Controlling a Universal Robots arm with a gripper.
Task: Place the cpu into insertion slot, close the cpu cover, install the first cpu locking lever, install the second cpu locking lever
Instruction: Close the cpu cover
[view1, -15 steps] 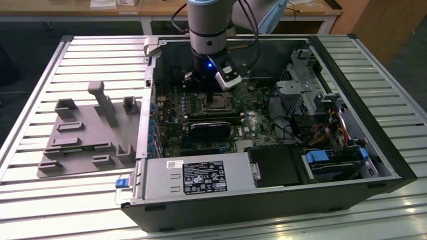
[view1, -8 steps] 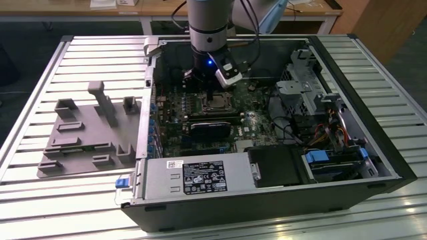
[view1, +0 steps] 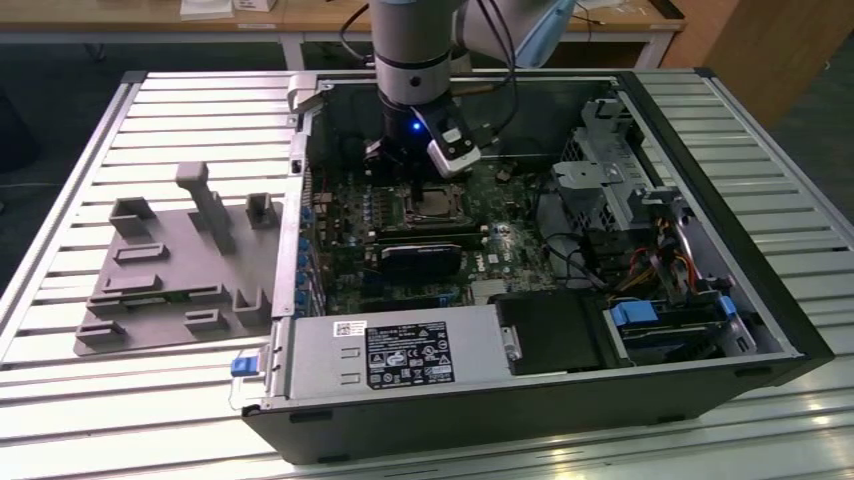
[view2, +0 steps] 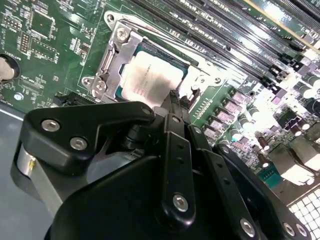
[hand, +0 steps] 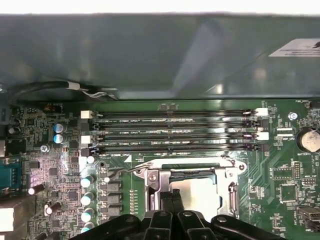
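**Lever slip risk at the slot**

The cpu (view2: 150, 77) lies in the slot (hand: 192, 173), and the cover (view2: 117, 55) appears down over its edges. The claw (view2: 173, 96) is pinched narrow at the slot's rim, with nothing visibly held. If it pushes off-line, the wire lever (hand: 120, 173) beside the slot could spring free, or the tips could scrape the cpu.

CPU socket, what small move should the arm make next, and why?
Probably nudge the shut pincer a touch toward a locking lever to press it. The cpu already sits under the lowered cpu cover, and the pincer hangs right beside that cover's rim.
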